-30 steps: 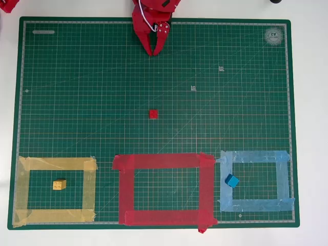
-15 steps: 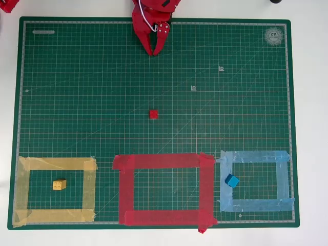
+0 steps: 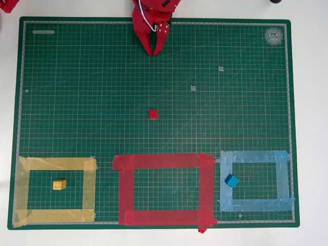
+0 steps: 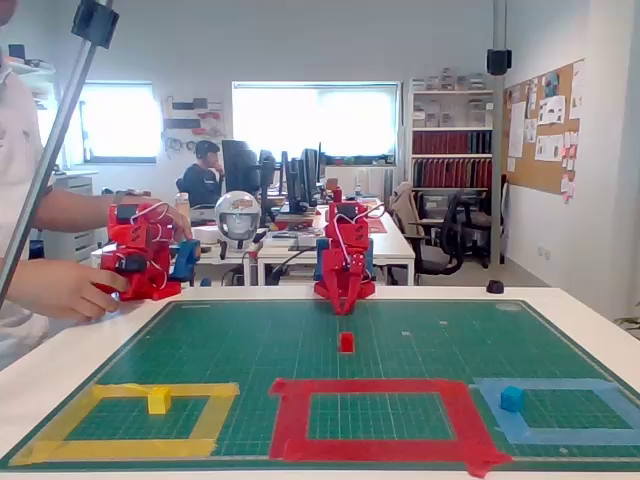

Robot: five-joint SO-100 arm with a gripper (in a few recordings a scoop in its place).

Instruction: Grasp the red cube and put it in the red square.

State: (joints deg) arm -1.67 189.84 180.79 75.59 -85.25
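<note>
While the gripper (image 3: pixel 153 52) hangs at the top centre of the overhead view with its fingers pinched together and empty, the red cube (image 3: pixel 154 114) sits mid-frame on the green mat (image 3: pixel 77 102), well above the red square (image 3: pixel 164 189) near the bottom edge.

Nothing visibly changes: the gripper (image 3: pixel 154 51) keeps to the mat's far edge, and the red cube (image 3: pixel 154 114) lies unmoved.

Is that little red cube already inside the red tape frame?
No. The red cube sits on bare mat, above the red square in the overhead view.
</note>
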